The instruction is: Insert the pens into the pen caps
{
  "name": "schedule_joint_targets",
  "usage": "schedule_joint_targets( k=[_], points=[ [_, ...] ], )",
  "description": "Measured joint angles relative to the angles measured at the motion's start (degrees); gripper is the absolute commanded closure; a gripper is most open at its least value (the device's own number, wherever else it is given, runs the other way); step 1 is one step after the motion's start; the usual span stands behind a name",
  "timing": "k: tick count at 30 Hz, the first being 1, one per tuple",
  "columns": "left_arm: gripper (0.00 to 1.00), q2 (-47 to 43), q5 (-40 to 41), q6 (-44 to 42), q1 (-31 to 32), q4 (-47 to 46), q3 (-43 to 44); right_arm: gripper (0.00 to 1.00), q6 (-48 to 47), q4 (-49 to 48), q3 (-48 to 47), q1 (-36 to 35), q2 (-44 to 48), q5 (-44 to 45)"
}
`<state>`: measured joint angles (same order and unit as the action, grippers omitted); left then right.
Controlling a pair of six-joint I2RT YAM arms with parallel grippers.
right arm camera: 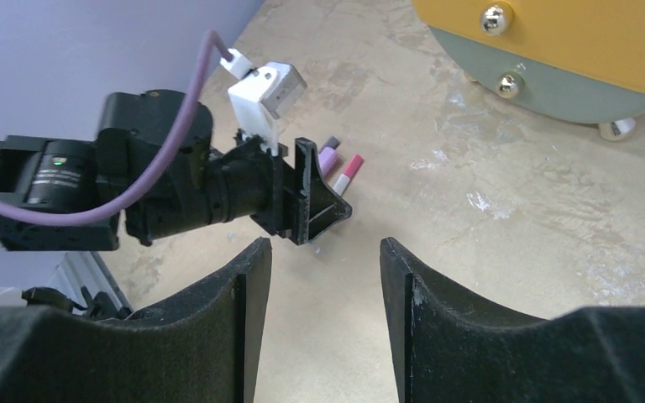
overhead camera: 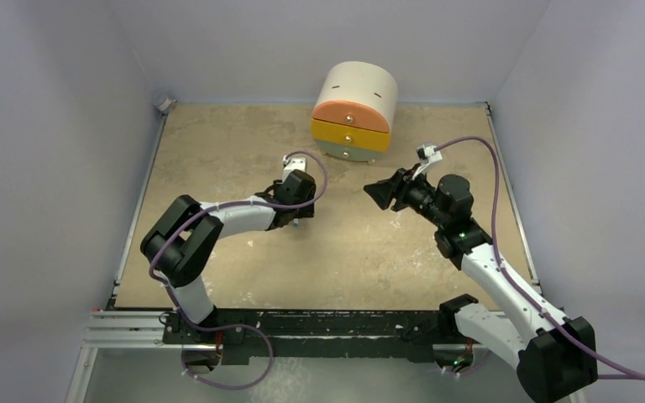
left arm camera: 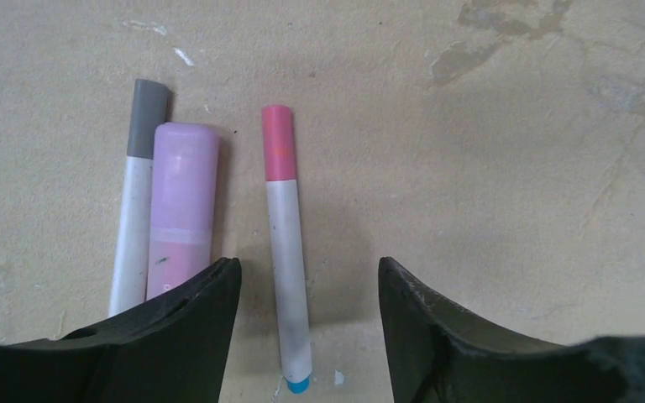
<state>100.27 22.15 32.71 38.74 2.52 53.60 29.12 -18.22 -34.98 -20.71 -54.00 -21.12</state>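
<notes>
Pale walls (overhead camera: 50,126) enclose a scuffed tan table (overhead camera: 344,269) with a drawer box (overhead camera: 354,109) at its far edge. The left gripper (left arm camera: 308,277) stands open over a pink-capped pen (left arm camera: 288,252) lying flat between its jaws. The right gripper (right arm camera: 323,248) hangs open and empty. One finger (left arm camera: 193,336) hides the lower ends of the thick pink pen (left arm camera: 182,193) and the grey-capped pen (left arm camera: 137,210) beside it

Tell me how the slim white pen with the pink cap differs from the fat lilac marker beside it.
The slim white pen with the pink cap is thin; the fat lilac marker is thicker. The pen is white with a blue tail; the marker is lilac and pink. The pen lies alone between the left gripper's open fingers; the marker lies beside a grey-capped white pen. Both lie flat on the tan table, roughly parallel.
</notes>
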Motion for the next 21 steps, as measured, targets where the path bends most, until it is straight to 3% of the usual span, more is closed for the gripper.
schedule_joint_targets(
  k=[8, 11, 21],
  points=[
    [0.38, -9.7, -1.9, -0.9, 1.3, 1.3, 3.1, 0.48, 0.2, 0.2, 1.8, 0.0, 0.0, 3.3],
    [0.31, -14.9, -4.5, -0.8, 1.4, -2.3, 3.5, 0.48, 0.2, 0.4, 2.2, 0.0, 0.0, 5.2],
    [0.30, -24.9, -2.2, 2.4, 1.4, -13.1, 0.3, 0.44, -0.6, 4.1, 2.7, 0.0, 0.3, 14.6]
  ],
)
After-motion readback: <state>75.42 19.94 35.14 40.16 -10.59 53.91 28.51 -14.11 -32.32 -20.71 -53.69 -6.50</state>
